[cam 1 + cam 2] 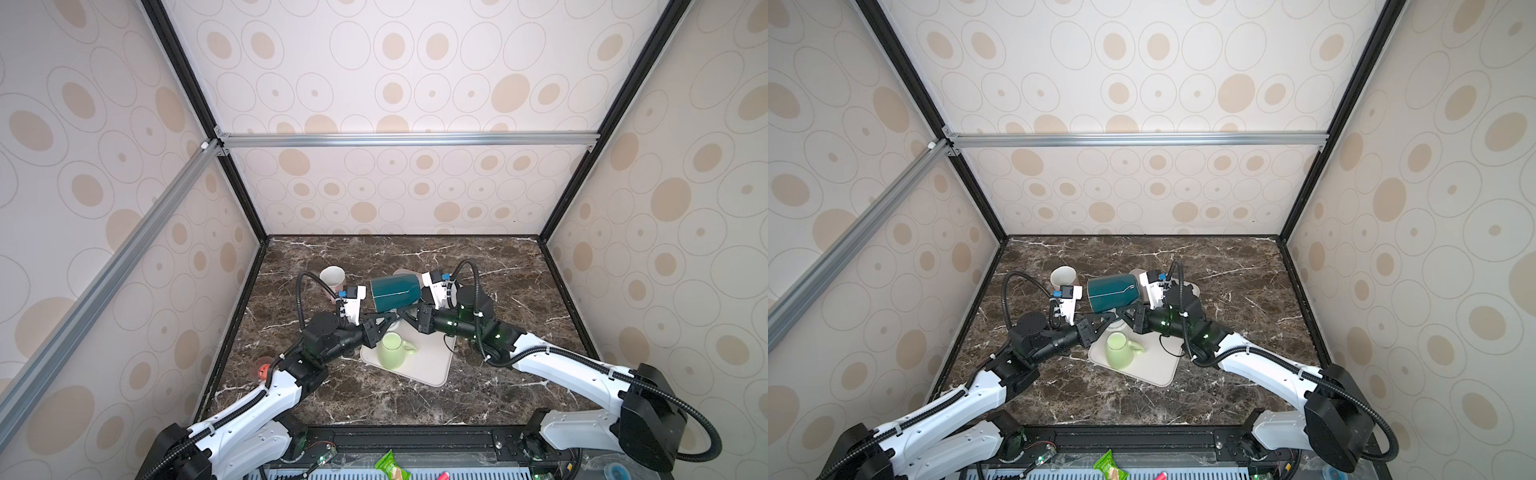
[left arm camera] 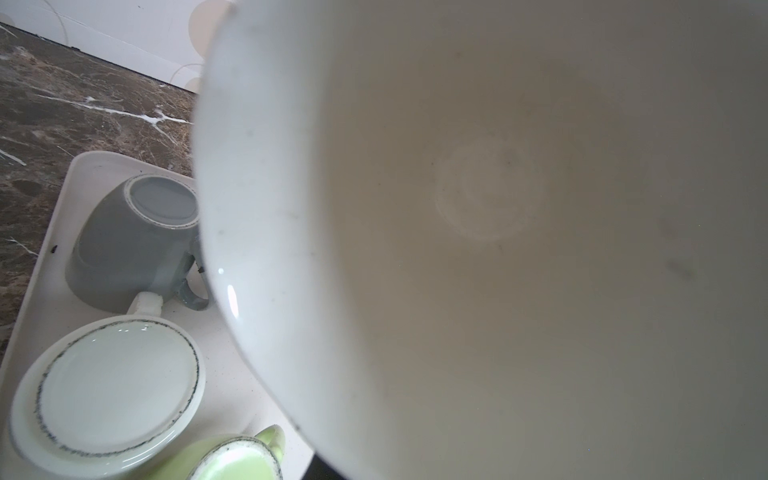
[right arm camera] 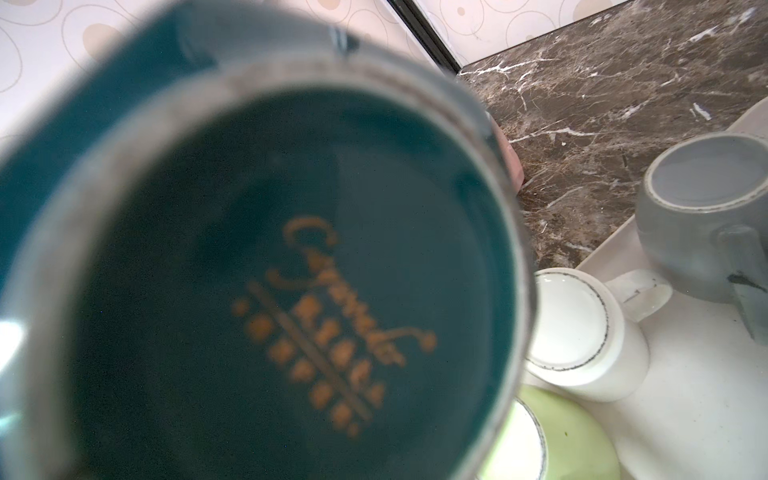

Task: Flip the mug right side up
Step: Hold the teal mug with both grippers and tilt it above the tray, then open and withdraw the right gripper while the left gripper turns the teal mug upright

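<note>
The mug [image 1: 395,293] is dark teal and hangs on its side above the tray in both top views [image 1: 1113,293], mouth to the left, base to the right. Its white inside [image 2: 478,249] fills the left wrist view; its teal base with gold lettering [image 3: 299,291] fills the right wrist view. My left gripper [image 1: 388,319] reaches under the mug's mouth end with its fingers drawn together. My right gripper [image 1: 409,312] reaches under the base end, also shut. Both sets of fingertips show at the mug's lower edge; its handle is hidden beneath the mug.
A beige tray [image 1: 432,365] lies below, holding an upside-down green mug [image 1: 392,351], an upside-down grey mug [image 2: 129,241] and an upside-down white mug [image 2: 112,390]. A pink cup [image 1: 332,279] stands at the back left. An orange ball [image 1: 263,370] sits by the left wall.
</note>
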{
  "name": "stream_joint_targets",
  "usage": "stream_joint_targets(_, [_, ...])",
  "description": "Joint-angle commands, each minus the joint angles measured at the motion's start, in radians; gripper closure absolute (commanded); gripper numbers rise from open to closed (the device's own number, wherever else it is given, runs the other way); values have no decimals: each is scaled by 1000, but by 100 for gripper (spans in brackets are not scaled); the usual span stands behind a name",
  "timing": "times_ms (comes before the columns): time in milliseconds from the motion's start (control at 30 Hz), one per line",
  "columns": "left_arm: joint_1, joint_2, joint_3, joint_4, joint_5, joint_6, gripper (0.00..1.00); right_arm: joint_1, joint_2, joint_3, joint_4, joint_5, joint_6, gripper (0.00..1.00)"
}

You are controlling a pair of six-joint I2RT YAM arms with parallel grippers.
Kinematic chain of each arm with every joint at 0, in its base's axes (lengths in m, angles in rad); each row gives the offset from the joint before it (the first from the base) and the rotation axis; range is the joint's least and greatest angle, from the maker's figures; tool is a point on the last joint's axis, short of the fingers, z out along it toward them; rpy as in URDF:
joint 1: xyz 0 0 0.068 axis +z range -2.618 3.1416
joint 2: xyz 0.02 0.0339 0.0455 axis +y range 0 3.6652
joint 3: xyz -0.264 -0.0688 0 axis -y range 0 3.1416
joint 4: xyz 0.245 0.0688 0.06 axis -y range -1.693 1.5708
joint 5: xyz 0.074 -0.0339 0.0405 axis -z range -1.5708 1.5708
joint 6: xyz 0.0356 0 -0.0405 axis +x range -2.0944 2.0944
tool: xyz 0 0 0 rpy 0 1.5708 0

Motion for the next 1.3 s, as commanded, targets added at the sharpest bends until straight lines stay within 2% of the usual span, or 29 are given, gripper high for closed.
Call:
stream_joint_targets(0, [-18, -35, 47, 88, 46, -18, 100, 18, 23, 14, 6, 2, -78, 100])
stream_joint_targets(100, [-19, -41, 49, 74, 35, -13, 100, 18, 27, 14, 7, 9, -74, 100])
stream_joint_targets(267, [-18, -24, 88, -58, -26, 27, 100, 18, 28, 17, 10, 6, -64, 93])
stream_joint_targets(367, [-18, -25, 76, -58, -46, 27, 100, 18, 27, 12, 4, 23, -65, 92])
stream_joint_targets(500, [-19, -25, 81, -109, -111, 37, 100, 18, 28, 11, 12, 19, -53, 85])
stream_joint_targets(633, [-18, -22, 83, -111, -123, 41, 100, 18, 16, 8, 4, 28, -51, 70])
stream_joint_targets(800, [-19, -18, 89, -118, -132, 47, 100, 17, 5, -11, 4, 66, -49, 60])
stream_joint_targets(1133, [-19, -18, 85, -121, -174, 65, 100, 18, -2, -22, -3, 85, -46, 31])
stream_joint_targets(1267, [-19, -14, 89, -131, -185, 83, 100, 18, -22, -23, -35, 114, -58, 30])
